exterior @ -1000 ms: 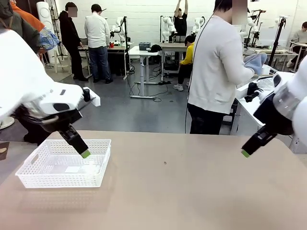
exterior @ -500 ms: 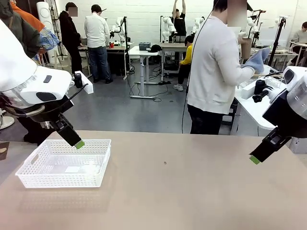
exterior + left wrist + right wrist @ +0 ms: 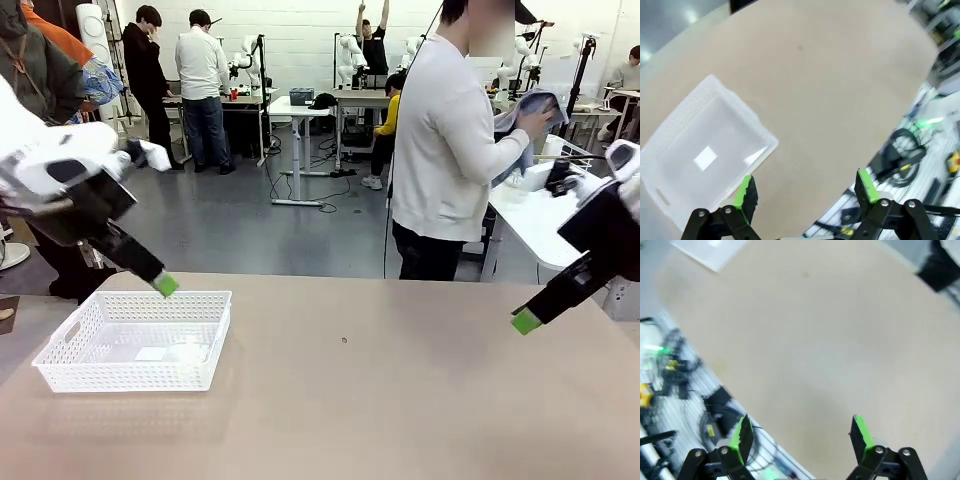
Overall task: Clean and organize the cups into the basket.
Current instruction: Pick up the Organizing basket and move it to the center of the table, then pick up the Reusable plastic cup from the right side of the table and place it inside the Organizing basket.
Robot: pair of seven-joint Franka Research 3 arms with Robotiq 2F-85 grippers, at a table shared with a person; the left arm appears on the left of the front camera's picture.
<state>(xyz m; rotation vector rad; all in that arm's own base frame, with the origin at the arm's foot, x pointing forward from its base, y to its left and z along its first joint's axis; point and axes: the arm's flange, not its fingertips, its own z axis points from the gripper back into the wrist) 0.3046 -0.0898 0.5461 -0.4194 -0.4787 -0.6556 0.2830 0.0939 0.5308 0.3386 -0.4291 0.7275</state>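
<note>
The white lattice basket [image 3: 120, 375] sits empty at the table's far left; it also lies at the left of the left wrist view as basket [image 3: 685, 117]. The cups are out of view. My left gripper [image 3: 165, 285] hangs open well above the basket's far rim, and between its wide-apart green pads, gripper [image 3: 805, 189], there is nothing. My right gripper [image 3: 525, 321] hovers open over the table's right edge, far from the basket; the right wrist view has this gripper [image 3: 801, 434] empty above bare tabletop.
A person [image 3: 450, 150] stands at the far side, turned to a white side table [image 3: 530, 215], with a blue cloth [image 3: 530, 110] in both hands. A small dark speck [image 3: 344, 340] marks the tan table [image 3: 350, 420]. Cables and equipment [image 3: 715, 410] lie past its near edge.
My left arm has risen and drawn back to the left, its fingertip now off the basket's inside. The right gripper shifted slightly right. The person raised the cloth higher.
</note>
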